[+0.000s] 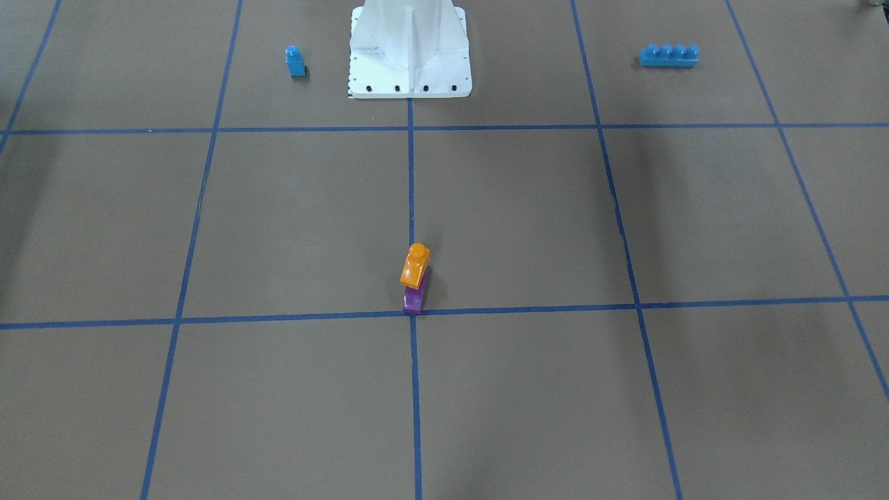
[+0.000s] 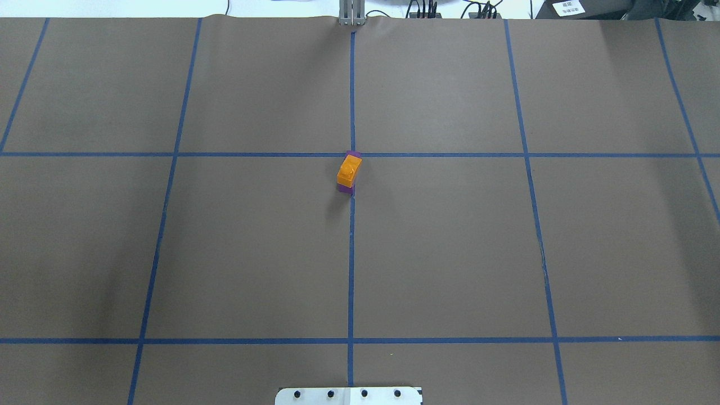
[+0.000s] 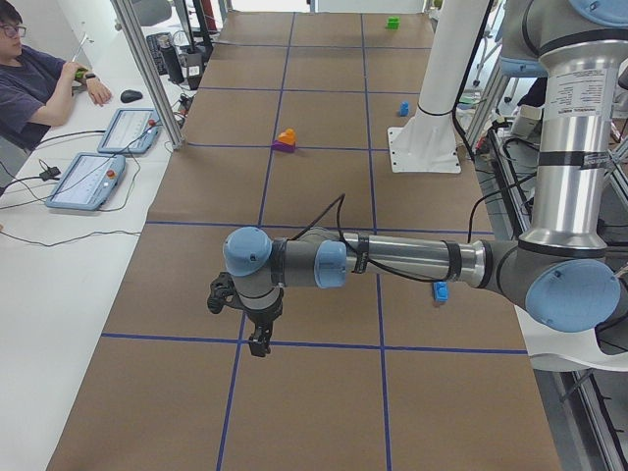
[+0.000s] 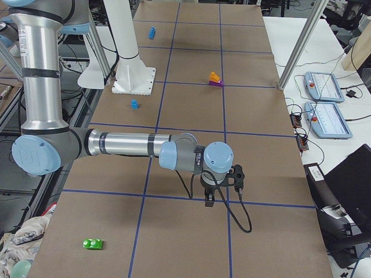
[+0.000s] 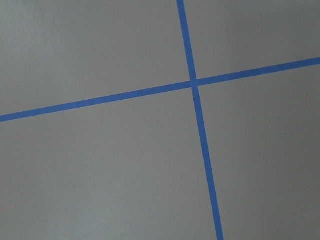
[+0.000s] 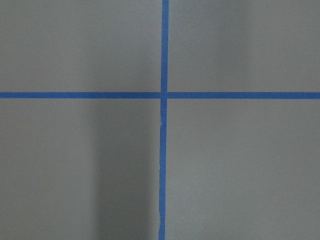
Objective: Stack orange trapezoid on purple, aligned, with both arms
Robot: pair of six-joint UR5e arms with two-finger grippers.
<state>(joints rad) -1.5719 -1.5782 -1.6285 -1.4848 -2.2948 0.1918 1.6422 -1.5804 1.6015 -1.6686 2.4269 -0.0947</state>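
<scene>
The orange trapezoid sits on top of the purple brick at a tape crossing in the middle of the table. In the overhead view the orange trapezoid looks turned slightly off the purple brick. No gripper touches them. My left gripper hangs over the table far from the stack and shows only in the exterior left view. My right gripper shows only in the exterior right view, also far from the stack. Both are open. Both wrist views show only brown paper and blue tape.
A small blue one-stud brick and a long blue four-stud brick lie either side of the white pedestal base. A green brick lies at the table's right end. An operator sits beside tablets.
</scene>
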